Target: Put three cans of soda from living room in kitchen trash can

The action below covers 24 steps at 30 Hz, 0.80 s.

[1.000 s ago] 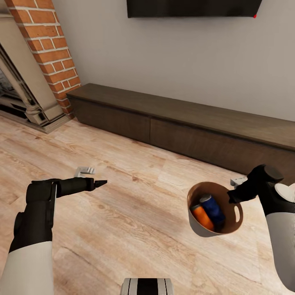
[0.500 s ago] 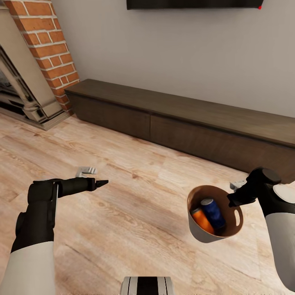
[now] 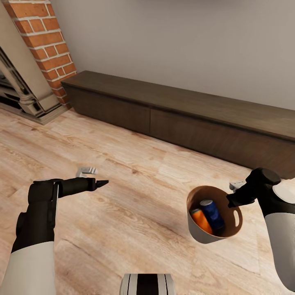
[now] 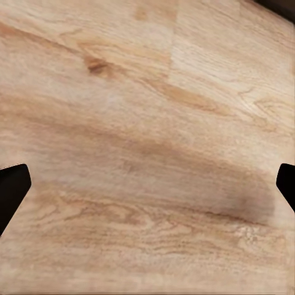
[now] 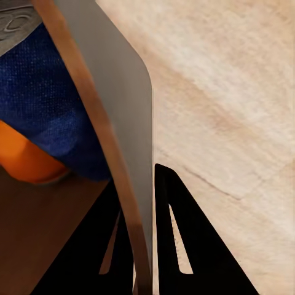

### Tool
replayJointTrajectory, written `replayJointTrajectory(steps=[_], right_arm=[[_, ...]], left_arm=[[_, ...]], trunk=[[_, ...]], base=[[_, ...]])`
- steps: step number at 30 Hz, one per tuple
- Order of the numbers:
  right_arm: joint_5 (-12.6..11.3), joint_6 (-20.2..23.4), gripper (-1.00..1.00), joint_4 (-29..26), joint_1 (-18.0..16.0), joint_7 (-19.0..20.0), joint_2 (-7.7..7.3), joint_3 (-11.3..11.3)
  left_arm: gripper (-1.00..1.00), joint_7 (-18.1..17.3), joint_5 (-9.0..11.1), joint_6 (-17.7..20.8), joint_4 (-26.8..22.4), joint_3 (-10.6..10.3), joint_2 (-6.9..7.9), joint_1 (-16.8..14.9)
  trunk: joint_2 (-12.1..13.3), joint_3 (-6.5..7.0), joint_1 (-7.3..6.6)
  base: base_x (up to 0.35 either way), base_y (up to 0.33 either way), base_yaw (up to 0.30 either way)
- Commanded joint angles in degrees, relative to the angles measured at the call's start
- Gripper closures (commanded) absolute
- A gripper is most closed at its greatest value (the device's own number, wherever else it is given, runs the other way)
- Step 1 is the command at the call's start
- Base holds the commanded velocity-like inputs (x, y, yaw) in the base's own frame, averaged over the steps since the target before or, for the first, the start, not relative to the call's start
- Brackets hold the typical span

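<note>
- Living room [image 3: 123,213], wood floor, dark cabinet [image 3: 184,119].
- Right gripper [image 3: 234,201] clenched on trash can [image 3: 196,231] rim.
- Blue can [image 3: 212,213], orange can [image 3: 200,220] inside; third unseen.
- Left gripper [image 3: 100,183] spread wide, empty.
- Kitchen trip left.

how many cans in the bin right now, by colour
orange can: 1 visible
blue can: 1 visible
total: 2 cans visible inside the trash can, which the right tool holds by its rim above the wood floor; the bin's wall could hide another.
</note>
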Motion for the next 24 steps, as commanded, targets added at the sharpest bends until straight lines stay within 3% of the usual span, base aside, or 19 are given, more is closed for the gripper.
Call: replayJointTrajectory(steps=[1, 9, 24], right_arm=[[-0.3, 0.3, 1.0, 0.0, 0.0, 0.4, 0.01, -0.2], [-0.4, 0.3, 1.0, 0.1, 0.0, 0.4, 0.03, -2.1], [-0.4, 0.3, 1.0, 0.1, 0.0, 0.4, -0.05, -2.3]], left_arm=[[-1.0, 0.0, 0.0, 0.0, 0.0, 0.0, 0.0, 0.0], [-1.0, 0.0, 0.0, 0.1, 0.0, 0.0, 0.0, 0.0], [-1.0, -0.1, 0.0, 0.1, 0.0, 0.0, 0.0, 0.0]], trunk=[[0.0, -0.22, 0.01], [-0.1, -1.55, 0.17], [-0.3, -4.21, 0.48]], base=[[0.0, 0.0, 0.0], [0.0, 0.0, 0.0], [0.0, 0.0, 0.0]])
